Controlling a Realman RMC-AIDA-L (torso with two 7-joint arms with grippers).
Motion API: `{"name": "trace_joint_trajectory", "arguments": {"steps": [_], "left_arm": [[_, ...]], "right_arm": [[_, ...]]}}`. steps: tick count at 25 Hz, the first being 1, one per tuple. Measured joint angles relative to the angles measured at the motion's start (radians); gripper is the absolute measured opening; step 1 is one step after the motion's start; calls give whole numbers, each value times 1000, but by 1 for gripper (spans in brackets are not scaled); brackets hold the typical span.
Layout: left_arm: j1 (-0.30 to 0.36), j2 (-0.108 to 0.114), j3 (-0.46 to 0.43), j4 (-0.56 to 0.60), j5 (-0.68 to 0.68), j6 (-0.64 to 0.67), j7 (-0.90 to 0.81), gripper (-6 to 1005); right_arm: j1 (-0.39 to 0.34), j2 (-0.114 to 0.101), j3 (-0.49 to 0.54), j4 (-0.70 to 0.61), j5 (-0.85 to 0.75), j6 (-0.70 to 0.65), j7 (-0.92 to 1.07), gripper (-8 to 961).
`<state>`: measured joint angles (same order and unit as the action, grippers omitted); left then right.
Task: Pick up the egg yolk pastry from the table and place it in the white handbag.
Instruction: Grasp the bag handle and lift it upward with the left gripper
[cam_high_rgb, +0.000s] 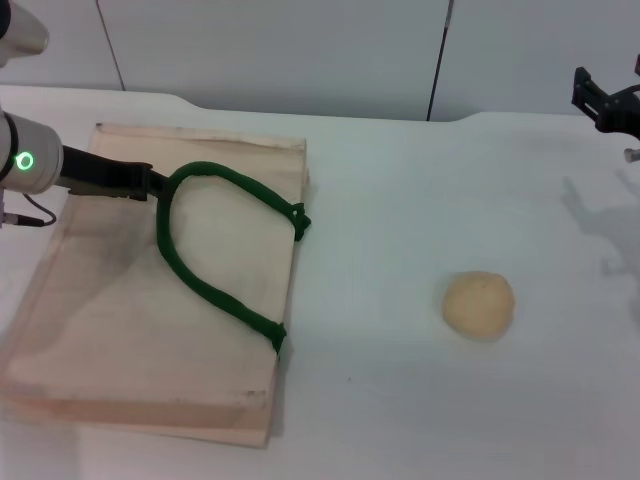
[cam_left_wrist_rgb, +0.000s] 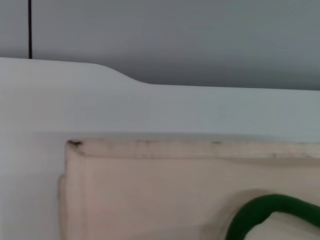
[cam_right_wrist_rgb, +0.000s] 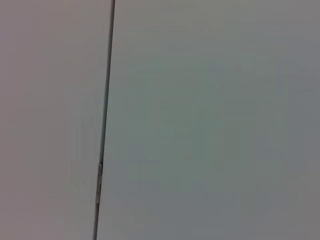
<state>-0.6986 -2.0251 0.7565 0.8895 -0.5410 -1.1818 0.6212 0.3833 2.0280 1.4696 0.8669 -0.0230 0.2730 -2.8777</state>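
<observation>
Our left tool (cam_high_rgb: 150, 183) sits over the far left part of the white handbag (cam_high_rgb: 110, 330), its dark tip right at the bend of the green rope handle (cam_high_rgb: 205, 275); it looks to be pinching that handle, though we cannot tell for certain whether it is closed on the rope or only touching it. Our right tool (cam_high_rgb: 600, 100) hangs high at the far right edge of the head view, well apart from everything, and it stands open; its wrist camera shows only a grey wall with a dark seam. The handbag lies flat on the white tabletop (cam_high_rgb: 400, 400), its mouth not visibly open. The left wrist view shows the bag's far hem and a curve of the green handle. The egg yolk pastry (cam_high_rgb: 479, 305) rests alone on the tabletop to the right of the bag, untouched, so we judge the pick is not yet begun. The risks we see: if the left tool has only a shallow hold, the rope could slip and the mouth stay shut; the pastry looks soft and round, so a hard or off-centre squeeze could dent it or roll it away.
</observation>
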Motion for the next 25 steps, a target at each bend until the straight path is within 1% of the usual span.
{"name": "trace_joint_trajectory", "arguments": {"steps": [6, 20, 23, 25], "left_arm": [[-32, 2, -7, -30, 29, 4, -1, 360], [-41, 5, 0, -33, 31, 7, 3, 360], [-46, 5, 1, -36, 47, 3, -1, 360], [-63, 6, -3, -49, 77, -3, -6, 360]], "right_arm": [[-1, 0, 0, 3, 0, 0, 0, 770], [-15, 0, -16, 44, -1, 0, 0, 770], [-23, 0, -23, 67, -2, 0, 0, 770], [-31, 0, -26, 80, -2, 0, 0, 770]]}}
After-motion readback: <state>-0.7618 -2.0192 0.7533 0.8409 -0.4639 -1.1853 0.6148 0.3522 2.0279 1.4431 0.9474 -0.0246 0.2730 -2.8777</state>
